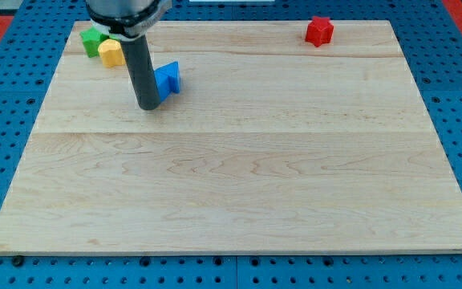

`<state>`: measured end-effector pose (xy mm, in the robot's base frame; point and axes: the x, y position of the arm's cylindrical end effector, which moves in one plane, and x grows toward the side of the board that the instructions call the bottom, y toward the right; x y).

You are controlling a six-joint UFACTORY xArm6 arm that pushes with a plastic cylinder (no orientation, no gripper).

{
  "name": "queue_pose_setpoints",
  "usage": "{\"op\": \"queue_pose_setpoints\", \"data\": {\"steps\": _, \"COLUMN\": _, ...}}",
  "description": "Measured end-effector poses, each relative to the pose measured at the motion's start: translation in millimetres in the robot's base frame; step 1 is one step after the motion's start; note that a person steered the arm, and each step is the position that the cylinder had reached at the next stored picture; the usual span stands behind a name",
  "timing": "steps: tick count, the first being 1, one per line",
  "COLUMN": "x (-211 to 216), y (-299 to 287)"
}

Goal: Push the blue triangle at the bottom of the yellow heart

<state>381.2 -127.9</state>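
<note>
Nearest the view's bottom stands my tip (149, 107) (a bare rod, so no jaws to part or close), touching the blue triangle (168, 79) on its left. Further up-left sit the green block (93, 38) and yellow heart (112, 52), touching; a red block (319, 30) lies far right.

Straight dark grey rod, round and smooth, matte surface, wider black glossy housing above it at the top, my tip (149, 107) flat and plain
</note>
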Motion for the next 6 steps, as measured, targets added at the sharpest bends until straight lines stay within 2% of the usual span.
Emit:
{"op": "queue_pose_setpoints", "data": {"steps": 1, "x": -28, "y": 0}}
{"op": "queue_pose_setpoints", "data": {"steps": 2, "x": -22, "y": 27}}
{"op": "queue_pose_setpoints", "data": {"steps": 3, "x": -13, "y": 106}}
{"op": "queue_pose_setpoints", "data": {"steps": 4, "x": -58, "y": 119}}
{"op": "queue_pose_setpoints", "data": {"steps": 5, "x": -91, "y": 84}}
{"op": "queue_pose_setpoints", "data": {"steps": 6, "x": -95, "y": 18}}
